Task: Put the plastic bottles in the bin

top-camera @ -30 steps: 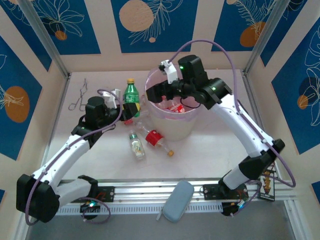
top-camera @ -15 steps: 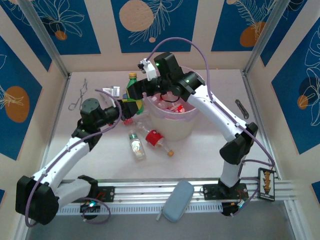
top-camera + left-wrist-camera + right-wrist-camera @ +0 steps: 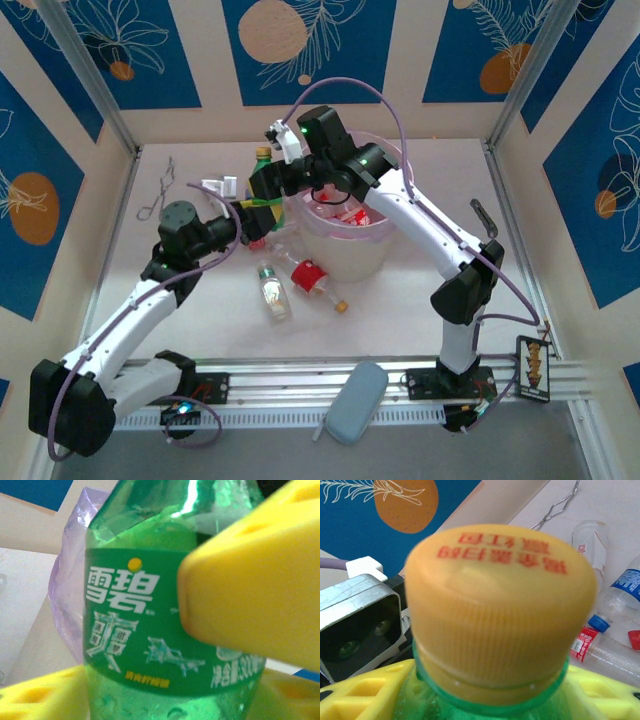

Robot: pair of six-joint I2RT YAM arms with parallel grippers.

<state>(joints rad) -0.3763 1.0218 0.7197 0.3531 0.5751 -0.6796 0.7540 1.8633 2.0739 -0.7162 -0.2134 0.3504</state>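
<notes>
I see a green bottle [image 3: 262, 166] with a yellow cap [image 3: 500, 605] upright just left of the lilac bin [image 3: 352, 258], which holds red-labelled bottles [image 3: 340, 212], and clear bottles [image 3: 272, 292] lying nearer me.

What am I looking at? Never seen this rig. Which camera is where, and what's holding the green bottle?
Two white robot arms, bolted at a table's near edge, each ending in a two-finger gripper. The wide picture comes from a fixed camera above and behind them; the two close-ups come from cameras on the wrists. In view: a lilac bin holding bottles, loose bottles lying beside it, forceps at far left, a grey-blue pouch on the near rail. Both arms meet at an upright green bottle. The right gripper looks closed round its neck under the yellow cap; the left gripper flanks its label, but whether it grips is unclear.
</notes>
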